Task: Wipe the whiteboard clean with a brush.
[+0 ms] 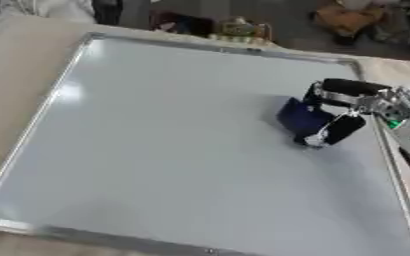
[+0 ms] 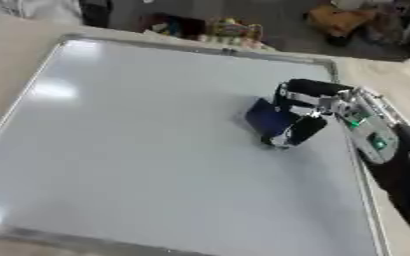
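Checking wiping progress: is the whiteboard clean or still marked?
Clean as far as visible: the whiteboard shows no marks; right hand holds the brush.

Your bench point(image 1: 16, 75): pale beige top, bare strips showing along left edge and at far right corner. Beyond your far edge: dark floor, yellow-green clutter point(image 1: 241, 29) near middle, orange-brown heap point(image 1: 347, 17) toward right, both blurred.

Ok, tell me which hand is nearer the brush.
Right. The right hand is curled round the blue brush, holding it on the whiteboard near its right edge. The left hand shows in neither view, so its distance cannot be judged.
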### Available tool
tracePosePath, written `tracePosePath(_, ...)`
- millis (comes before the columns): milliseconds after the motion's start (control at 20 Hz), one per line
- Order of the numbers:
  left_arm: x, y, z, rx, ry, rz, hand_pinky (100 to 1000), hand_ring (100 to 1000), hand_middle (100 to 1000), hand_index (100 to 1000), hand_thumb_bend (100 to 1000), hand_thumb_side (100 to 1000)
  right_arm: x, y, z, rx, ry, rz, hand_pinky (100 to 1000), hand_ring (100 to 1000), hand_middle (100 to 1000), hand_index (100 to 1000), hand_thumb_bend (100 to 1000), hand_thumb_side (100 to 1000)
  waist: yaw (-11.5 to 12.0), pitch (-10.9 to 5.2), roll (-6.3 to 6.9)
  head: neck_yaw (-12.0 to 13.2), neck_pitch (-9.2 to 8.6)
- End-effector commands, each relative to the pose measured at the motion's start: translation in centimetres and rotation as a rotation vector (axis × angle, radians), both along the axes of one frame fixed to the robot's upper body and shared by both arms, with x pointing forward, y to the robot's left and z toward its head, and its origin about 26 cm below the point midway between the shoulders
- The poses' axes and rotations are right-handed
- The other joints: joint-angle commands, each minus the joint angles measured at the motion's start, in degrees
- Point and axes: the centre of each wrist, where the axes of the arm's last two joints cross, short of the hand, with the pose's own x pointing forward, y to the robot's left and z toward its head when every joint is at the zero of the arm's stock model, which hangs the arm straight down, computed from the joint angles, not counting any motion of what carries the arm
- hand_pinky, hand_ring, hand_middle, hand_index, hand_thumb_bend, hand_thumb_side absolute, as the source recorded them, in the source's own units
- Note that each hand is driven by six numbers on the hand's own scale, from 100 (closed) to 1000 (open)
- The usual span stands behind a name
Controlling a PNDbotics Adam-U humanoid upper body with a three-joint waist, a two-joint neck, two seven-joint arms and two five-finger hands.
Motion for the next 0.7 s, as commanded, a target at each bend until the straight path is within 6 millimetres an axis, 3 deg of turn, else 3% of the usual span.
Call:
tracePosePath(50,-0.20,0.06,0.82,0.023,-0.024,-0.001,663,636,562,633,274,971,-0.27,-0.45,0.96,-0.014,-0.024,-0.005,652,753,295,154,299,326,0.0,-0.88,0.21,0.1,-0.60)
tracePosePath(500,-0.17,0.04,0.88,0.028,-0.026,-0.004,664,637,563,631,276,971,-0.26,-0.48,1.01,-0.023,-0.028,0.001,657,753,299,177,278,328,0.0,-0.89,0.14,0.1,-0.64)
tracePosePath(650,-0.17,0.06,0.90,0.028,-0.026,-0.004,665,637,563,631,275,972,-0.27,-0.51,1.06,-0.033,-0.032,0.000,667,785,445,198,336,359,0.0,-0.91,0.12,0.2,-0.68)
tracePosePath(700,-0.17,0.07,0.90,0.028,-0.026,-0.004,665,637,563,632,275,972,-0.29,-0.53,1.11,-0.035,-0.033,0.000,671,790,456,200,344,362,0.0,-0.92,0.12,0.3,-0.65)
